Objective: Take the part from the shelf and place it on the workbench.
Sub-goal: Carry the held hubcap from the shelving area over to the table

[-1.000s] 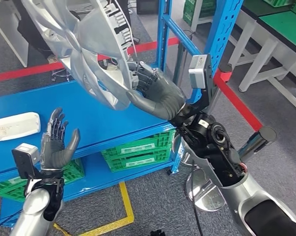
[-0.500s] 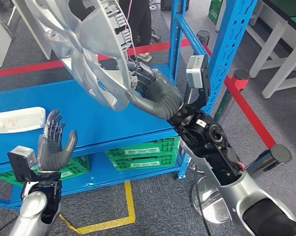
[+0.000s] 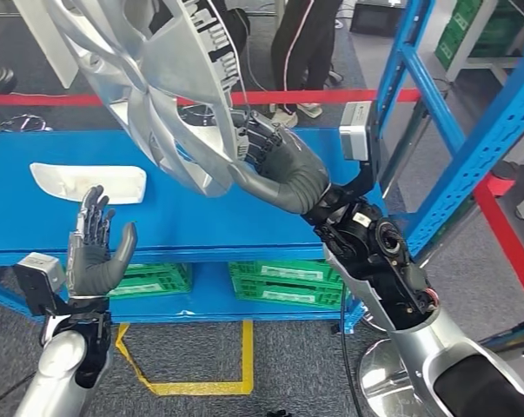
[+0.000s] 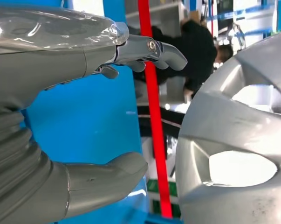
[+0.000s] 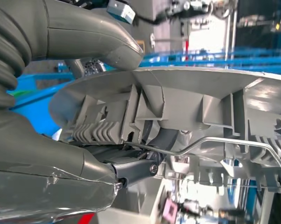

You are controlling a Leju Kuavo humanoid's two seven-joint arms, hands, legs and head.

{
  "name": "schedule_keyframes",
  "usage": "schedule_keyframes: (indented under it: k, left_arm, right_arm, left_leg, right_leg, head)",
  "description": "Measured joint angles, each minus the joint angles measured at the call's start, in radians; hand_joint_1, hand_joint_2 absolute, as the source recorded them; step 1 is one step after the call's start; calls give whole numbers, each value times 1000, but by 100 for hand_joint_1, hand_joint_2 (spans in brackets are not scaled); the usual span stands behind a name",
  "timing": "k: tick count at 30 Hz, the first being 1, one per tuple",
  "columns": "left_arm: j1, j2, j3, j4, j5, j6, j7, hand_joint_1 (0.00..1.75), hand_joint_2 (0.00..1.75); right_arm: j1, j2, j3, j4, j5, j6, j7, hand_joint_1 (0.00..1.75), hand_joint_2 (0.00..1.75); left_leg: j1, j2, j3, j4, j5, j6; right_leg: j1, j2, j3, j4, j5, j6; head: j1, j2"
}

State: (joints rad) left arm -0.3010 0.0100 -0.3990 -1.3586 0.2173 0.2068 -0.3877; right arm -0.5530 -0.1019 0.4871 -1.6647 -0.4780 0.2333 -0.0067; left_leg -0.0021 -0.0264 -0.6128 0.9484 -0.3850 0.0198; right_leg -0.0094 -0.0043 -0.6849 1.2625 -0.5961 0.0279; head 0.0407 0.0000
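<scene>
The part is a large silver wheel cover [image 3: 161, 78] with spokes and a wire ring on its back, held high above the blue shelf [image 3: 200, 217]. My right hand [image 3: 281, 165] grips its rim [image 5: 188, 93], thumb on one face and fingers on the ribbed back. Its silver spoked face [image 4: 237, 140] also appears close in the left wrist view. My left hand [image 3: 98, 248] is raised in front of the shelf edge, fingers spread, palm toward the cover, holding nothing. The same left hand [image 4: 79, 116] is apart from the cover.
A white oblong part [image 3: 89, 181] lies on the shelf's left. Green crates [image 3: 288, 282] sit on the lower level. Blue uprights [image 3: 468, 130] rise at the right. A red barrier belt [image 3: 69, 98] and a person's legs [image 3: 295, 52] are behind. Yellow tape [image 3: 200, 382] marks the floor.
The whole view has swung, so the shelf now sits squarer and the uprights lie further right. My right hand still holds the cover high. My left hand stays spread.
</scene>
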Motion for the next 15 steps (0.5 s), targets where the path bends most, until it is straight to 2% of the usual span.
schedule_keyframes:
  k: [1,2,3,4,5,6,7,9,10,12,13,15]
  left_arm:
    - [1,0,0,1,0,0,-1,0,175]
    - [1,0,0,2,1,0,-2,0,175]
    - [1,-1,0,2,2,0,-4,0,175]
    - [-1,-2,0,3,3,0,-8,0,175]
    - [-3,-4,0,5,5,0,-12,0,175]
    - [-5,-5,0,7,6,0,-16,0,175]
    - [-6,-6,0,9,8,0,-19,0,175]
    - [-6,-6,0,13,10,0,-23,0,175]
    - [-6,-5,0,15,11,0,-25,0,175]
    - [-11,-4,0,17,12,0,-28,0,175]
    - [-13,-4,0,18,12,0,-29,0,175]
    - [-12,-5,0,21,13,1,-30,0,175]
  right_arm:
    - [0,0,0,1,0,1,-1,175,175]
    - [0,-1,0,2,0,1,-1,175,175]
    - [0,-1,1,3,0,0,-1,175,175]
    - [0,-2,1,3,-1,-2,-1,175,175]
    - [0,-2,1,4,-3,-3,-2,175,175]
    - [0,-3,1,4,-5,-4,-2,175,175]
    - [1,-3,2,5,-6,-5,-3,175,175]
    - [1,-3,4,6,-6,-5,-4,175,175]
    - [2,-3,6,6,-6,-6,-4,175,175]
    - [2,-3,8,7,-7,-6,-4,175,175]
    - [2,-3,9,8,-7,-6,-5,175,175]
    - [3,-3,9,8,-10,-5,-6,175,175]
  left_leg:
    - [1,-14,1,1,0,0]
    - [2,-29,2,2,-1,-1]
    - [4,-44,3,4,-2,-3]
    - [6,-58,3,7,-4,-6]
    - [7,-73,0,11,-6,-11]
    - [9,-86,-5,14,-5,-16]
    - [11,-97,-10,15,-3,-23]
    - [15,-116,-19,13,2,-35]
    - [14,-103,-23,18,-2,-41]
    - [9,-45,-56,81,-35,-49]
    - [8,-11,-90,144,-63,-53]
    - [14,13,-165,280,-109,-59]
  right_leg:
    - [-1,1,-13,19,6,2]
    - [-2,3,-7,-4,32,3]
    - [-4,9,16,-63,72,4]
    - [-8,30,45,-135,110,3]
    - [-13,55,75,-200,136,3]
    - [-15,76,97,-246,149,0]
    - [-15,90,108,-267,148,-3]
    - [-13,74,118,-278,146,-13]
    - [-14,62,122,-283,148,-19]
    - [-17,34,129,-292,150,-33]
    - [-14,21,131,-293,150,-38]
    - [-11,-8,132,-293,146,-44]
  head:
    - [2,0]
    - [4,0]
    - [5,0]
    - [8,0]
    - [9,0]
    - [10,0]
    - [10,0]
    - [10,0]
    - [8,0]
    - [-5,0]
    - [-12,0]
    - [-19,0]
